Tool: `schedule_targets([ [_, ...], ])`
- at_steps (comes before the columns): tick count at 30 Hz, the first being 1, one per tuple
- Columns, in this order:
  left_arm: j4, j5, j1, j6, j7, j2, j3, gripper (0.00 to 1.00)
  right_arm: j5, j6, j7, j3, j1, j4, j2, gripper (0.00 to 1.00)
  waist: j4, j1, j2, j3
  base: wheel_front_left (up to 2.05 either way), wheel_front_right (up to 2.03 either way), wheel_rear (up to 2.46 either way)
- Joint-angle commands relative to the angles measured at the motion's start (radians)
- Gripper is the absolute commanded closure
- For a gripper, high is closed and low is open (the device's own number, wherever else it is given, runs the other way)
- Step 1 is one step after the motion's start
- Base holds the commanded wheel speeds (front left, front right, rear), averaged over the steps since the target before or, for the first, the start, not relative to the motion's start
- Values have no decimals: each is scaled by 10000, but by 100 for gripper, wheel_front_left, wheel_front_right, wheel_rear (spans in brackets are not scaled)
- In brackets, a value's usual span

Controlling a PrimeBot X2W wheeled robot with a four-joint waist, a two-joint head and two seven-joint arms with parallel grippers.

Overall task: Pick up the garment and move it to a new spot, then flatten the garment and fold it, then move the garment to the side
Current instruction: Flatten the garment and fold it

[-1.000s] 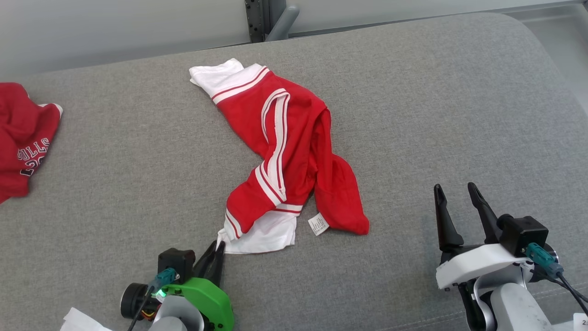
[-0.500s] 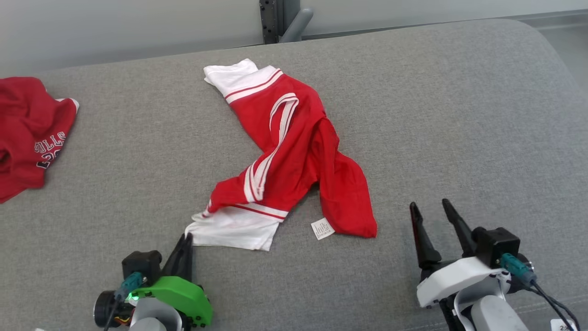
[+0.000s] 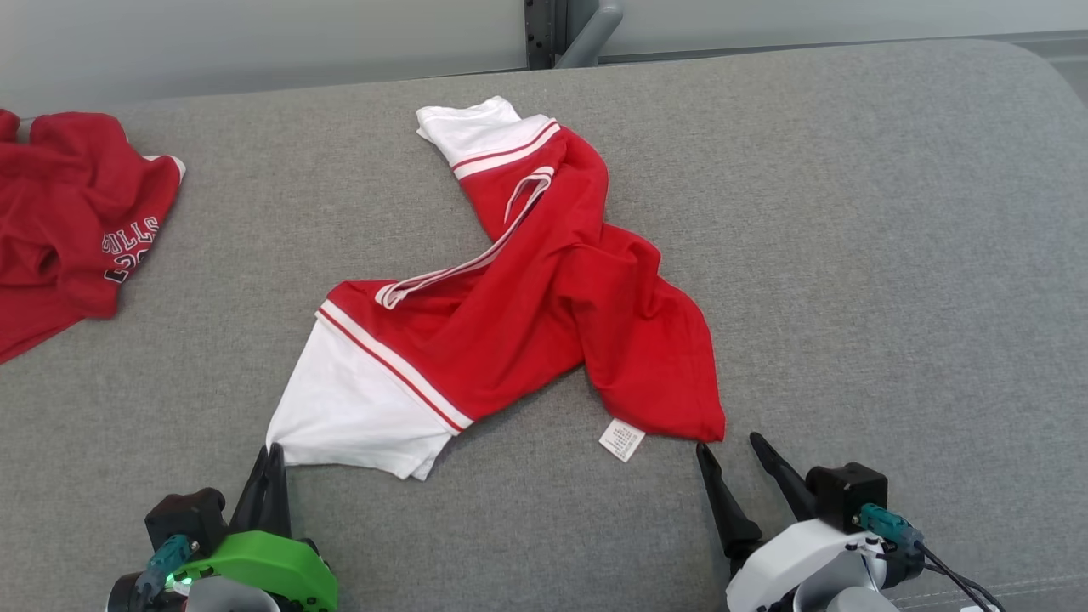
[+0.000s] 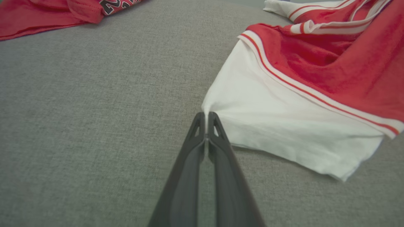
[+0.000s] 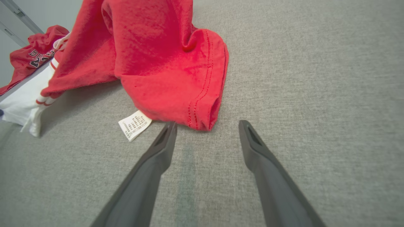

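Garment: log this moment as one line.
left gripper: shut on garment white corner | right gripper: open, near red hem | garment: unfolded

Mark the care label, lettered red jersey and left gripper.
care label (image 5: 134,125), right wrist view, middle of the tag.
lettered red jersey (image 3: 59,221), head view, red cloth beside the lettering.
left gripper (image 4: 205,115), left wrist view, between fingertips shut on the garment (image 4: 284,126).

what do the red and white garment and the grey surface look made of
The garment looks like thin soft knit, likely polyester: slight sheen, limp folds, stitched hem. The grey surface looks like matte woven upholstery: fine heathered weave, probably padded given its rounded corner.
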Motion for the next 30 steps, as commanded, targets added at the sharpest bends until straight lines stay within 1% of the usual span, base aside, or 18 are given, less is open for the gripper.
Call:
schedule_targets([
  [1,-87,42,120,57,-48,65,70,100,88,-18,-26,-17,-149,87,-23,0,58,0,25,39,0,0,0],
  [9,-369,121,235,112,-54,47,125,100,259,-17,-26,-169,-520,674,-24,0,262,0,25,117,0,0,0],
  [23,-492,90,251,196,-56,114,126,100,711,-17,-23,466,-1223,1560,-23,0,341,0,25,112,0,0,0],
  [24,-474,81,254,180,-56,107,102,100,785,-17,-8,561,-1320,1751,-23,25,350,0,25,73,0,0,0],
  [26,-466,74,266,157,-56,102,82,100,828,-17,-3,616,-1407,1895,-23,56,364,0,25,24,0,0,0],
  [28,-462,69,296,136,-57,100,67,100,869,-17,-5,670,-1472,2012,-23,73,375,0,25,-42,0,0,0],
  [30,-472,55,337,106,-57,100,69,100,898,-17,-5,706,-1512,2118,-23,100,376,0,25,-123,0,0,0],
])
